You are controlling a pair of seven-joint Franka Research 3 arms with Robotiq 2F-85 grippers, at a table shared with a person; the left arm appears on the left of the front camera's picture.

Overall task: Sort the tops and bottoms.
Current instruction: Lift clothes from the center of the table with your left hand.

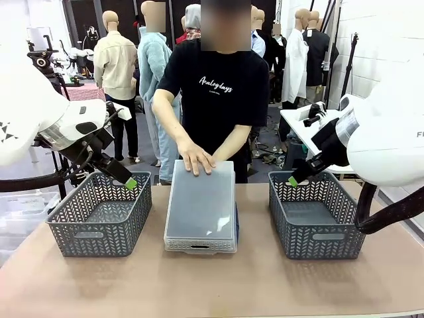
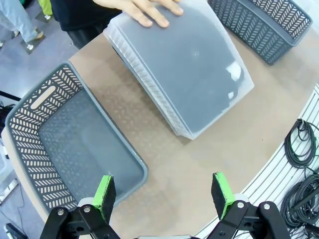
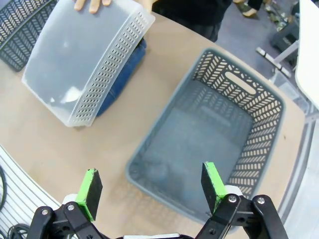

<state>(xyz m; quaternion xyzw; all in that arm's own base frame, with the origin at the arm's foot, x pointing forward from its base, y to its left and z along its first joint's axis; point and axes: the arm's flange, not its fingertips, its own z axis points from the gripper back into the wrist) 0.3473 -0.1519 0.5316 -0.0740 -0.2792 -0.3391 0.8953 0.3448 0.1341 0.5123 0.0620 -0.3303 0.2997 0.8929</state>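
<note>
The tan table (image 1: 212, 285) bears two grey baskets (image 1: 99, 235) (image 1: 324, 238) and an overturned bin (image 1: 202, 205) covering denim (image 3: 125, 73).

Blue jeans (image 3: 125, 77) under upturned translucent bin (image 3: 75, 55)

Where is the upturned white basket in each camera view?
Front view: white basket in the centre of the picture.
Left wrist view: upper middle.
Right wrist view: upper left.
Shared landmark: the person's hand on the basket's far end.

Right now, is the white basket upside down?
Upside down: the white basket shows its flat bottom on top, rim facing the table, with blue denim peeking out underneath.
</note>
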